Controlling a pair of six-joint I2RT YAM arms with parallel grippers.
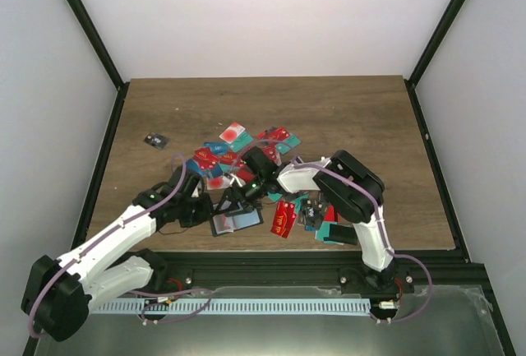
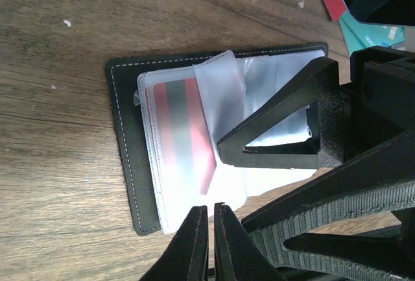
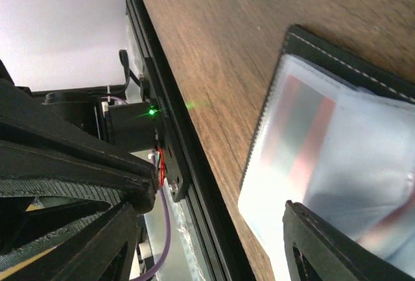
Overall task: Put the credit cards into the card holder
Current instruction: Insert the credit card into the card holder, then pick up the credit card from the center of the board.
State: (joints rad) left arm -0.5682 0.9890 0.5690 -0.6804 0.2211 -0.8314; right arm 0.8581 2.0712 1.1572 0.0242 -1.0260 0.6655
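Observation:
The card holder (image 1: pixel 237 221) lies open near the table's front edge, a black cover (image 2: pixel 126 145) with clear pockets. A red card (image 2: pixel 194 132) sits inside one pocket and also shows in the right wrist view (image 3: pixel 311 138). My left gripper (image 2: pixel 207 211) is shut, its tips at the near edge of the clear pockets; I cannot tell whether it pinches a sheet. It sits left of the holder (image 1: pixel 207 210). My right gripper (image 3: pixel 214 206) is open over the holder (image 1: pixel 245 193), with one finger (image 2: pixel 285 119) on the clear pockets. Loose credit cards (image 1: pixel 234 136) lie in a pile behind.
A red card (image 1: pixel 283 218) lies right of the holder. Teal and dark cards (image 1: pixel 333 233) lie under the right arm. A small black item (image 1: pixel 154 140) sits at the back left. The black frame rail (image 3: pixel 194 183) runs along the table's near edge.

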